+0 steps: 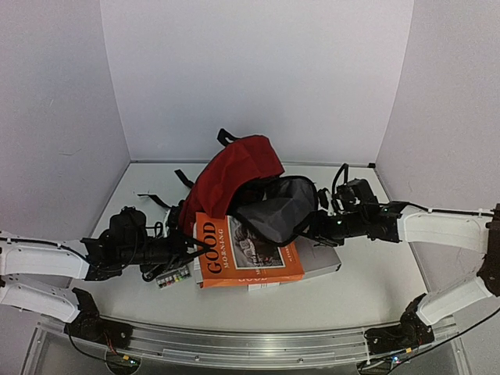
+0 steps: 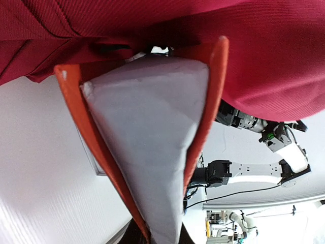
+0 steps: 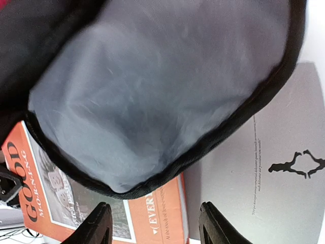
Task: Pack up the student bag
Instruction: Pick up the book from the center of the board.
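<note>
Bag from above: bag [image 1: 242, 168] sits mid-bench [image 1: 375, 281], grey mouth facing me, overlapping orange book [image 1: 250, 258].
Left wrist: I read left jaws clenched on the book's edge, red fabric above.
Right wrist: right jaws released, just below bag's black rim.

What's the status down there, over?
Left gripper shut on orange paperback book. Right gripper open at dark red fabric backpack mouth. Backpack rim drapes over book; flat grey book underneath.
</note>
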`<action>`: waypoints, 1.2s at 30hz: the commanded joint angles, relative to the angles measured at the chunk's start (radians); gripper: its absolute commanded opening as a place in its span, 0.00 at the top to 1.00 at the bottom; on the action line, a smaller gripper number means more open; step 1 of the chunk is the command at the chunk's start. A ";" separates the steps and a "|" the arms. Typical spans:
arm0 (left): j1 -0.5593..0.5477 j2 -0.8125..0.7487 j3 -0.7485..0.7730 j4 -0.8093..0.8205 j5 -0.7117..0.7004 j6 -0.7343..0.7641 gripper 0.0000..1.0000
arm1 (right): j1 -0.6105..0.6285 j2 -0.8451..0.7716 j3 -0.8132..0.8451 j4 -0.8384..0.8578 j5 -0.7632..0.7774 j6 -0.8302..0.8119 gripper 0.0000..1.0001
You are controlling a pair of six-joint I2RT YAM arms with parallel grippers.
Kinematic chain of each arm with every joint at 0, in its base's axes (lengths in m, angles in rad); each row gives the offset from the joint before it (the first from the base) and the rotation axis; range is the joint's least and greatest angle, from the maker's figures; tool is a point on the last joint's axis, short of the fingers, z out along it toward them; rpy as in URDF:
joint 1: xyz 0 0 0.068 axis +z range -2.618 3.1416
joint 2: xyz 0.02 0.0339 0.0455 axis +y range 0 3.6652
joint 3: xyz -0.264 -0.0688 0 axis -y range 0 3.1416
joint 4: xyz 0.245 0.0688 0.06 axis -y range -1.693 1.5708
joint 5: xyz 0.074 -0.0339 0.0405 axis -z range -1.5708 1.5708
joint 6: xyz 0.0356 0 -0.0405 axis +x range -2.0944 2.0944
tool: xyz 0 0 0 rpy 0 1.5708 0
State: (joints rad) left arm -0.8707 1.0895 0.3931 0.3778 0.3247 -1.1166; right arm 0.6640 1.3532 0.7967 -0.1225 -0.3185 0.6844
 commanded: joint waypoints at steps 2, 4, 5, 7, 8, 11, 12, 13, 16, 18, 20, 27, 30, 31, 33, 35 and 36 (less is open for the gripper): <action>-0.002 -0.170 0.134 -0.223 -0.041 0.127 1.00 | 0.005 -0.115 0.065 -0.070 0.175 0.016 0.43; 0.002 -0.185 0.180 -0.259 -0.004 0.144 1.00 | 0.005 -0.159 0.085 -0.099 0.245 0.016 0.41; 0.005 -0.185 0.203 -0.268 0.022 0.155 1.00 | 0.005 -0.174 0.094 -0.111 0.269 0.016 0.40; 0.014 -0.175 0.271 -0.275 0.101 0.176 1.00 | 0.006 -0.215 0.119 -0.128 0.307 0.013 0.35; 0.018 -0.167 0.306 -0.280 0.138 0.196 1.00 | 0.005 -0.231 0.130 -0.130 0.315 0.011 0.32; 0.025 -0.132 0.422 -0.308 0.243 0.252 1.00 | 0.005 -0.284 0.160 -0.130 0.313 -0.004 0.20; 0.028 -0.121 0.460 -0.320 0.268 0.271 1.00 | 0.005 -0.301 0.169 -0.129 0.308 -0.011 0.15; 0.032 -0.111 0.495 -0.330 0.287 0.287 1.00 | 0.005 -0.315 0.175 -0.125 0.298 -0.015 0.11; 0.057 -0.083 0.579 -0.338 0.336 0.317 1.00 | 0.005 -0.340 0.176 -0.096 0.228 -0.028 0.02; 0.076 -0.064 0.621 -0.332 0.373 0.330 1.00 | 0.005 -0.345 0.165 -0.059 0.152 -0.022 0.02; 0.089 -0.050 0.643 -0.312 0.400 0.337 1.00 | 0.005 -0.347 0.147 -0.014 0.081 -0.004 0.02; 0.169 -0.036 0.653 -0.238 0.376 0.301 1.00 | 0.000 -0.410 0.072 0.209 -0.100 0.101 0.02; 0.194 -0.024 0.632 -0.148 0.391 0.260 1.00 | -0.001 -0.419 0.063 0.270 -0.163 0.131 0.02; 0.197 -0.017 0.629 -0.125 0.404 0.251 1.00 | -0.001 -0.417 0.062 0.281 -0.181 0.137 0.02; 0.200 -0.002 0.632 -0.082 0.435 0.236 1.00 | -0.001 -0.409 0.064 0.289 -0.203 0.143 0.02; 0.202 0.012 0.634 -0.046 0.464 0.218 1.00 | -0.001 -0.399 0.065 0.296 -0.219 0.146 0.02; 0.202 0.019 0.637 -0.024 0.484 0.211 1.00 | -0.001 -0.395 0.065 0.302 -0.225 0.148 0.02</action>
State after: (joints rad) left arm -0.6715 1.0919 0.9829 0.1613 0.7172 -0.8622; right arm 0.6636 0.9544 0.8627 0.0802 -0.4629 0.8029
